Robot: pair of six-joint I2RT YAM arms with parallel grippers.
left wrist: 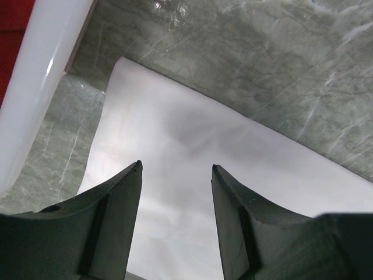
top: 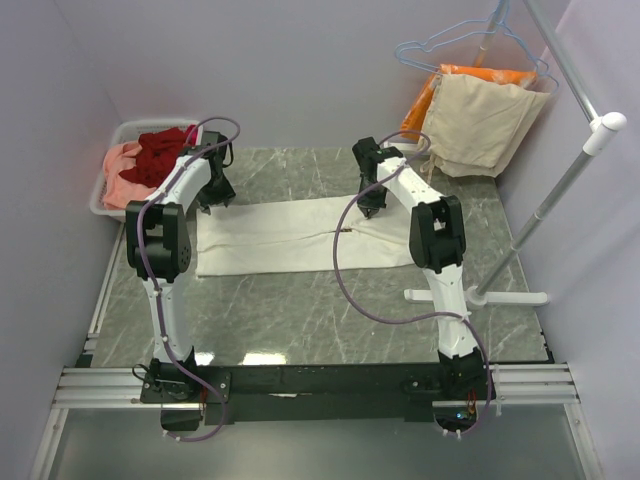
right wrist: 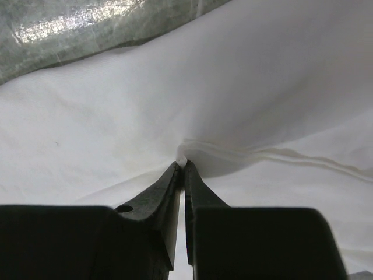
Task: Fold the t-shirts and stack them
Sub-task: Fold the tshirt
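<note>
Top view: the rail [top: 320,382] w/ both arm bases sits nearest. Beyond it the white t-shirt [top: 280,240] lies spread flat mid-table [top: 300,320]. The left gripper [top: 214,197] is at its far-left corner, the right gripper [top: 372,207] inward of its far edge. In the basket [top: 103,192], far left, are the dark red t-shirt [top: 160,152] and salmon pink t-shirt [top: 120,172].

Left wrist view: left gripper [left wrist: 176,169] is approx. half open over the white cloth [left wrist: 192,140], holding nothing.

Right wrist view: right gripper [right wrist: 182,164] is nearly closed, pinching a small raised fold of the tee.
</note>
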